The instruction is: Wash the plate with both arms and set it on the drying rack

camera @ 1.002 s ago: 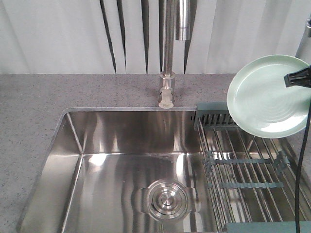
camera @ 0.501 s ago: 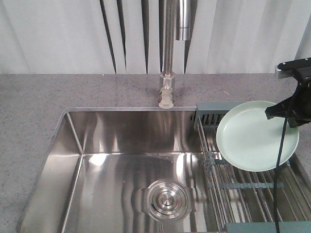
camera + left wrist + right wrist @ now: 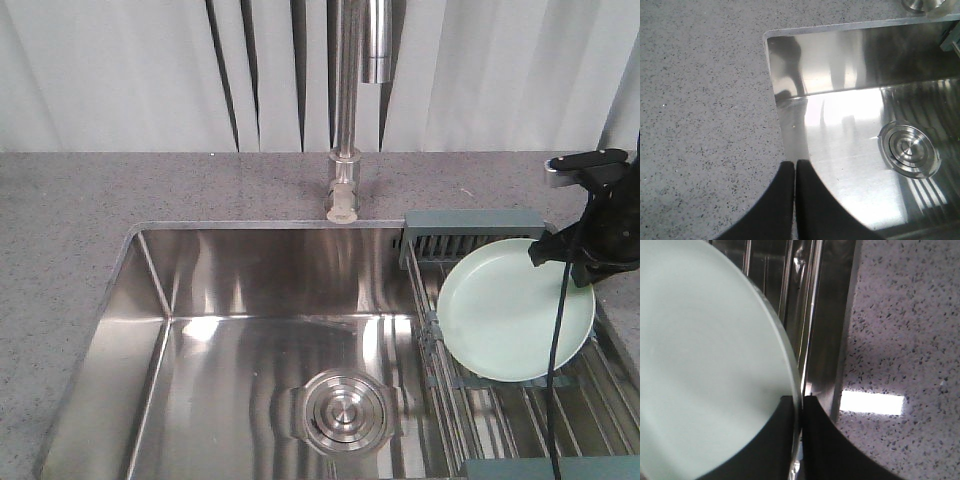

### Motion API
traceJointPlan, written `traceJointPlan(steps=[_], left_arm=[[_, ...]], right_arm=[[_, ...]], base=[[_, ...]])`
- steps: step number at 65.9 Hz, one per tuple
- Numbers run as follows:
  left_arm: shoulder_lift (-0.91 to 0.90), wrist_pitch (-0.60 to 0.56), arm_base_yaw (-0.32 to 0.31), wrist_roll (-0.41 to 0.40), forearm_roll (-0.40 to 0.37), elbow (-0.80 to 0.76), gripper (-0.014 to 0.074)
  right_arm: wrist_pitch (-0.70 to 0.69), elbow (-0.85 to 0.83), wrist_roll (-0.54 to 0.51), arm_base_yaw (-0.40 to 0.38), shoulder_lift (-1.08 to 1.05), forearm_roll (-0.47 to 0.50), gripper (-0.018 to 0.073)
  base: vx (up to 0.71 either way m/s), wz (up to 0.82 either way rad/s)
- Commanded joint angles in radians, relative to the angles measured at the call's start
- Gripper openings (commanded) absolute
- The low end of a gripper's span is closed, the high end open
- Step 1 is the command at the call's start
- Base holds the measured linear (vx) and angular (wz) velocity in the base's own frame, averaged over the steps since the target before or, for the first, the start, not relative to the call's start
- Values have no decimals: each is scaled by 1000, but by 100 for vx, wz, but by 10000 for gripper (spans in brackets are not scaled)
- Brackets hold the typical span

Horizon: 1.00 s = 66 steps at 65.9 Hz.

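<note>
Front view: we see right black gripper [image 3: 548, 250] pinching round mint-green plate [image 3: 505, 310] over steel-rod drying rack [image 3: 500, 410]; left wrist view: black gripper [image 3: 795, 172] closed, holding nothing.

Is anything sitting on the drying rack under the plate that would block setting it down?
Nothing visible. The plate, pinched at its rim by the right gripper, hangs over bare rods of the drying rack.

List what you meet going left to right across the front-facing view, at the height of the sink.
Counter → sink → drain → drying rack → plate → right gripper, clamped on the plate's right edge.
</note>
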Motion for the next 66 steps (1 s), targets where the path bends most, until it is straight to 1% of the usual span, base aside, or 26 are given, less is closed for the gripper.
traceJointPlan(steps=[1,8,18,22,28,34,40,47,53,57,62,66], left_arm=[[-4,-55,-1,1,-24,-24,-6],[-4,-55,-1,1,-24,-24,-6],[-4,-55,-1,1,-24,-24,-6],[-4,-55,-1,1,-24,-24,-6],[-4,-55,-1,1,-24,-24,-6],[-4,-55,-1,1,-24,-24,-6],[-4,-56,-1,1,-24,-24,-6],[-4,-66,-1,1,-24,-24,-6],[-4,-83,-1,0,-26,-24,-6],[-4,-86,-1,0,-37,-24,-6],[-4,-97,-1,0,-66,-24,-6],[-4,-103,-1,1,-105,-24,-6]], right_arm=[[-23,-31,-15,-7,-45,-3,90],[-28,-31,-15,-7,-45,-8,175],[-41,-31,-11,-7,-45,-22,319],[-51,-31,1,-7,-45,-40,354],[-62,-31,4,-7,-53,-63,365],[-92,-31,4,-7,-85,-64,351],[-136,-31,3,-7,-137,-61,316],[-187,-31,3,-7,-222,-54,230],[-221,-31,-14,-7,-306,-29,132],[-239,-31,-49,-6,-365,13,61],[-243,-31,-154,14,-435,121,-16],[-240,-31,-252,45,-486,207,-13]], base=[[0,0],[0,0],[0,0],[0,0],[0,0],[0,0],[0,0],[0,0],[0,0],[0,0],[0,0],[0,0]])
